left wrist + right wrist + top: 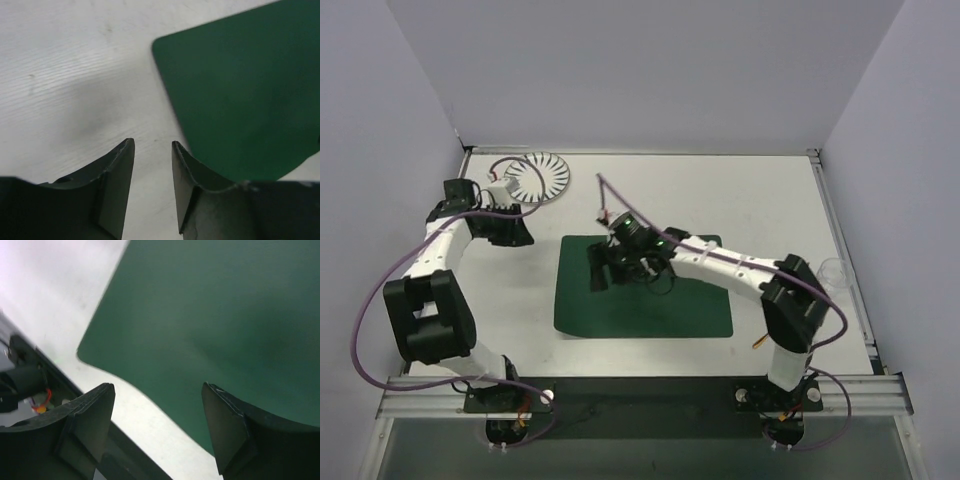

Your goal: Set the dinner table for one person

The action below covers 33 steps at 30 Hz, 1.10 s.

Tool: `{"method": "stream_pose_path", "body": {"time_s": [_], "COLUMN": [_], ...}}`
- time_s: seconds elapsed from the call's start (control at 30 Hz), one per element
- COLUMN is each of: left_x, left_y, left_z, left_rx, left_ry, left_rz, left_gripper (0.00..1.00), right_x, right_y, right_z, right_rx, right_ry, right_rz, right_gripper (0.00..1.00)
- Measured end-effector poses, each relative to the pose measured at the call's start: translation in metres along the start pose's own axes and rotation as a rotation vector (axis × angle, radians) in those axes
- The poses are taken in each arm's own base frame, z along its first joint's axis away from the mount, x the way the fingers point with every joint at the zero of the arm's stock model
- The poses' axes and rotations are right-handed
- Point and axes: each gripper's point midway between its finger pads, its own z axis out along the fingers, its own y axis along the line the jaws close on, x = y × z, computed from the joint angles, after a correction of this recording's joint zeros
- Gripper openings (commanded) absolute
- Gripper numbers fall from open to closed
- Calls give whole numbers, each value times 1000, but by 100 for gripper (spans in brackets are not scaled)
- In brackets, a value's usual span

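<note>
**A:** Dinner table point(770, 200)?

**B:** White top, lies under both arms. Right gripper point(157, 387) hangs over the left part of the green placemat point(210, 315). Jaws wide apart, nothing between them. Clear cup point(832, 272) off at the table's right edge.

**A:** Left gripper point(152, 145)?

**B:** Farther back, above bare table just left of the placemat's far-left corner. Narrow gap between the jaws, empty, touching nothing.

**A:** Beyond it?

**B:** Striped plate point(538, 177), flat on the table, far left.

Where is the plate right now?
Top view: the striped plate lies at the far left of the dinner table, beyond the far-left corner of the green placemat, close to the left arm.
</note>
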Motion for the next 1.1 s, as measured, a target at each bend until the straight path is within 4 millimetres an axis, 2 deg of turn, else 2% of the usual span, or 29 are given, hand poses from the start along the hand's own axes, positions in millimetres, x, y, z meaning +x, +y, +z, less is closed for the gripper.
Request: {"method": "stream_pose_path", "body": {"time_s": [0.07,0.1,0.17,0.2,0.27,0.33,0.4,0.57,0.7,0.83,1.1], "left_x": [10,16,29,36,56,81,107,147,173,177,177], "left_y": [-22,-34,-56,-65,-83,-97,-101,-88,-78,-73,-71], "left_z": [8,11,16,18,24,29,29,29,31,32,34], "left_rx": [58,94,154,178,218,246,259,216,167,146,54], "left_ry": [49,77,132,157,229,307,389,522,620,636,642], "left_rz": [49,79,140,168,235,286,315,355,384,387,445], "left_gripper": [36,33,27,26,26,26,26,26,26,27,22], "right_x": [-20,-25,-42,-47,-56,-58,-54,-43,-28,-8,-8], "right_y": [-41,-56,-104,-122,-162,-198,-224,-269,-297,-318,-334], "right_z": [-27,-36,-57,-62,-70,-71,-65,-46,-44,-50,-58], "right_rx": [39,59,125,152,210,268,318,384,430,484,482], "right_ry": [-100,-131,-217,-240,-283,-300,-292,-259,-251,-244,-271], "right_rz": [108,147,279,321,433,514,573,718,822,886,936], "right_gripper": [48,27,13,6,0,0,0,0,0,0,0]}}
